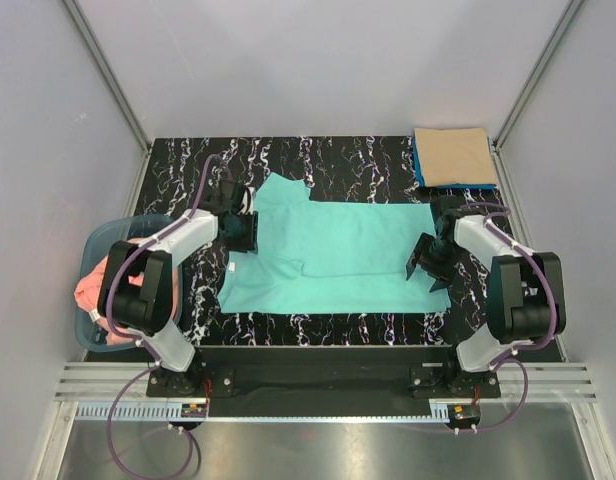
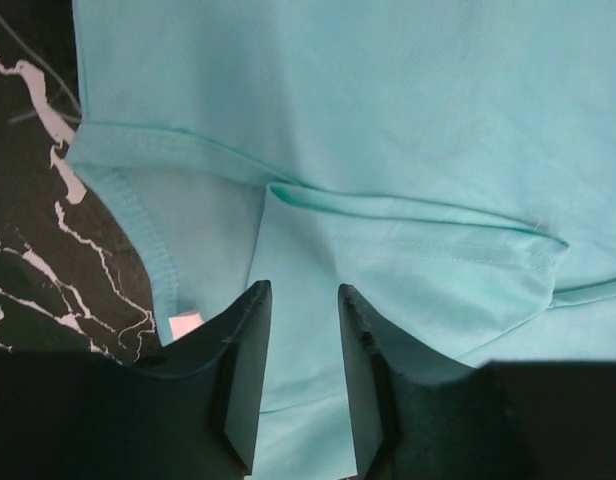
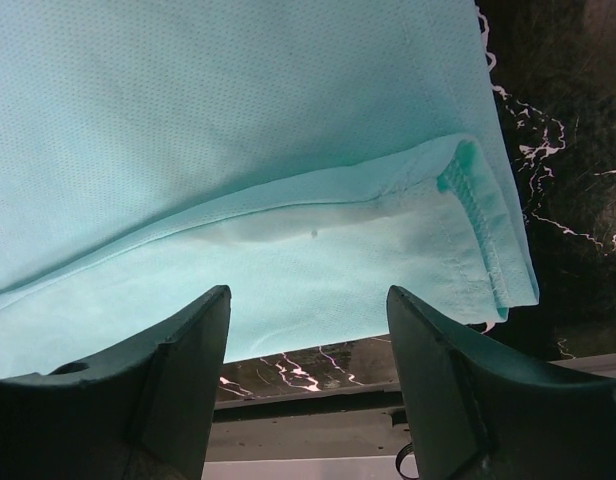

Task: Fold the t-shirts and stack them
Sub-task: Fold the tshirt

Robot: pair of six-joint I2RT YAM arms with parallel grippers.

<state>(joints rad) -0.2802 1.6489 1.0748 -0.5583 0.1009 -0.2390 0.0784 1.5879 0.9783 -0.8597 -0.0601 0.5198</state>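
Observation:
A turquoise-green t-shirt lies spread flat across the middle of the black marbled table, its near part folded over itself. My left gripper hovers over the shirt's left end by the sleeve. In the left wrist view the shirt fills the frame and the left gripper shows a narrow gap between its jaws, with cloth below and nothing pinched. My right gripper is over the shirt's right hem. In the right wrist view it stands partly open above the folded hem corner, empty.
A folded tan-beige t-shirt rests on a blue one at the back right corner. A blue-grey basket at the left edge holds a salmon pink t-shirt. Grey walls surround the table.

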